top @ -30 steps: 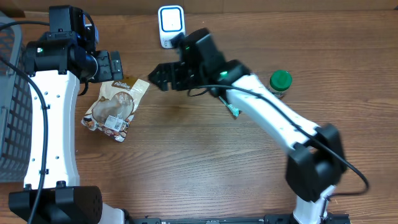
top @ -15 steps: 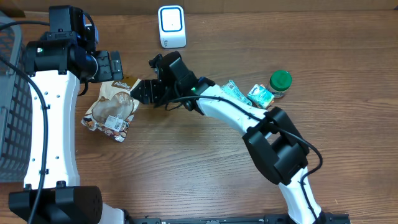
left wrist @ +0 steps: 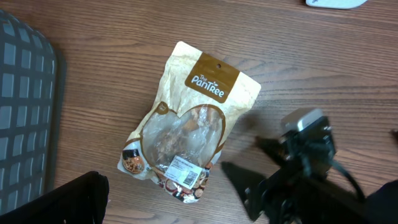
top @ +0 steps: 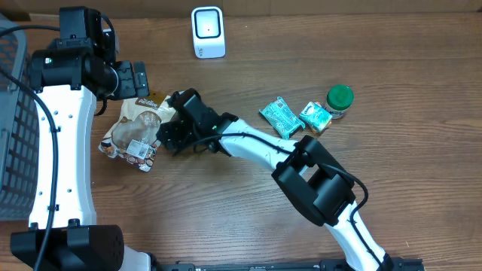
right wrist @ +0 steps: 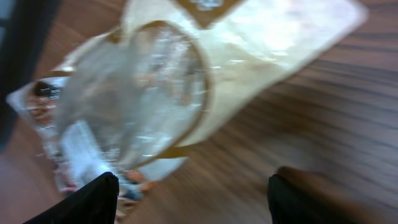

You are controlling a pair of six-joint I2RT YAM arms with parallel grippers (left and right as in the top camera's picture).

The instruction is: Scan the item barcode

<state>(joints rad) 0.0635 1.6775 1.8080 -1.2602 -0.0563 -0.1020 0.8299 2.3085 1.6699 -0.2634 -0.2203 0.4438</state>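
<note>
The item, a tan snack pouch [top: 135, 129] with a clear window, lies flat on the wooden table. Its white barcode label [left wrist: 183, 169] faces up near the pouch's bottom end. The white scanner [top: 207, 31] stands at the table's far edge. My right gripper [top: 166, 135] is low at the pouch's right side, open, with nothing between its fingers. In the blurred right wrist view the pouch [right wrist: 155, 93] fills the frame just ahead of the right gripper [right wrist: 199, 205]. My left gripper [top: 139, 81] hovers open above the pouch's top end, holding nothing.
A dark mesh basket [top: 11, 120] sits off the table's left side. Two green packets [top: 280, 117] and a green-lidded jar [top: 340, 100] lie to the right, behind the right arm.
The right arm has swung left from near the scanner down to the pouch's right side, its jaws now opening. The left arm and the pouch have not moved.
</note>
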